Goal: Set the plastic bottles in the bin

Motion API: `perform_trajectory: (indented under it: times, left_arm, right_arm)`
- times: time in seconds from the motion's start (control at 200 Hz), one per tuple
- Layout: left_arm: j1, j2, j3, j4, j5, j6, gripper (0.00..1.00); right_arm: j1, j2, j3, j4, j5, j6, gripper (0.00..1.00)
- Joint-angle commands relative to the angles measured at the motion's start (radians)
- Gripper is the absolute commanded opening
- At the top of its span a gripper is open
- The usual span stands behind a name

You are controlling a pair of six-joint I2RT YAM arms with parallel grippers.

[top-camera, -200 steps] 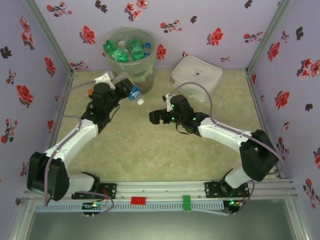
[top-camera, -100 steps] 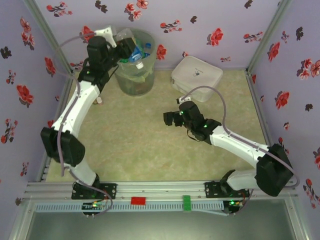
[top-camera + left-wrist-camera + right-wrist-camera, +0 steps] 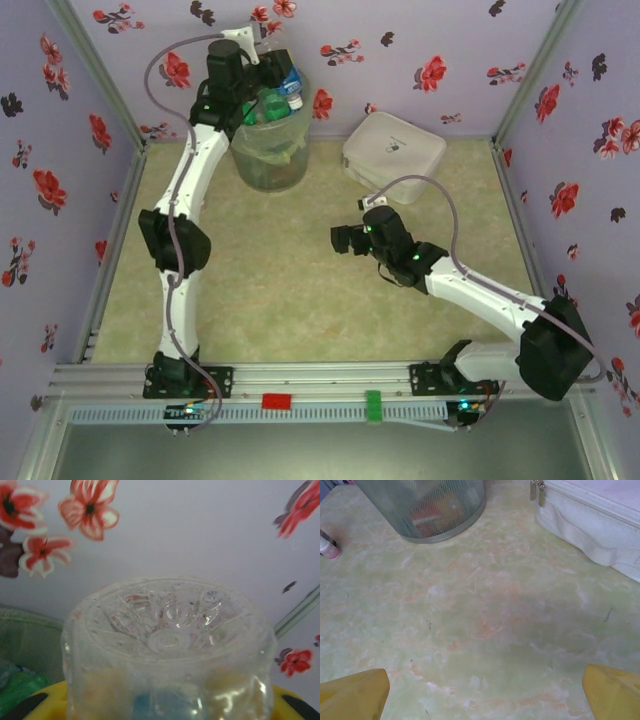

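One bottle [image 3: 283, 82] inside left end effector [image 3: 265, 68]

overhead from behind, wrist close-ups, bin [image 3: 270, 160] shared

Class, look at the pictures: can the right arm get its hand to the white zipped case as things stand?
Probably yes. The right hand is open above bare table, and the white zipped case lies close ahead to one side, with nothing standing between them.

The left claw [image 3: 262, 68] has risen from beside the bin [image 3: 268, 155] to above its mouth, carrying the bottle [image 3: 287, 84] there; the right claw [image 3: 341, 240] has drawn back rightward.
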State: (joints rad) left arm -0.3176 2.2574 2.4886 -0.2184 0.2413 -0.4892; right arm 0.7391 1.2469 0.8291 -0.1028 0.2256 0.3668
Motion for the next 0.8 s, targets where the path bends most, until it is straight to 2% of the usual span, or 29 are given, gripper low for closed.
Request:
perform_trajectory:
  times: [0.0,0.24,0.365,0.395,0.44,0.465,0.495,0.505,0.65,0.795]
  left_arm:
    - [0.006,0.038,0.053,-0.029,-0.042,0.067,0.35]
    - [-0.004,0.068,0.056,-0.112,-0.112,0.183,0.37]
    - [-0.010,0.068,0.057,-0.143,-0.139,0.229,0.46]
    - [-0.009,0.068,0.060,-0.149,-0.144,0.232,0.52]
    - [-0.009,0.067,0.070,-0.164,-0.153,0.238,0.65]
    - [-0.011,0.068,0.078,-0.175,-0.160,0.242,0.77]
    - [-0.009,0.067,0.087,-0.189,-0.175,0.244,0.97]
    - [-0.010,0.067,0.091,-0.194,-0.179,0.243,0.99]
    - [-0.010,0.014,0.096,-0.229,-0.237,0.245,1.00]
    - [-0.010,-0.106,-0.008,-0.213,-0.256,0.243,1.00]
  right_arm:
    - [-0.004,-0.026,-0.017,0.025,0.036,-0.006,1.00]
    - [-0.006,-0.008,-0.018,0.043,0.037,-0.011,1.00]
    - [-0.006,0.010,-0.006,0.048,0.031,-0.015,1.00]
    - [-0.006,0.015,-0.001,0.047,0.030,-0.017,1.00]
    - [-0.007,0.023,0.005,0.045,0.030,-0.019,1.00]
    - [-0.006,0.025,0.007,0.042,0.030,-0.020,1.00]
    - [-0.006,0.030,0.011,0.042,0.030,-0.020,1.00]
    - [-0.006,0.031,0.011,0.042,0.030,-0.020,1.00]
    - [-0.006,0.034,0.015,0.045,0.029,-0.020,1.00]
    - [-0.006,0.034,0.015,0.049,0.034,-0.022,1.00]
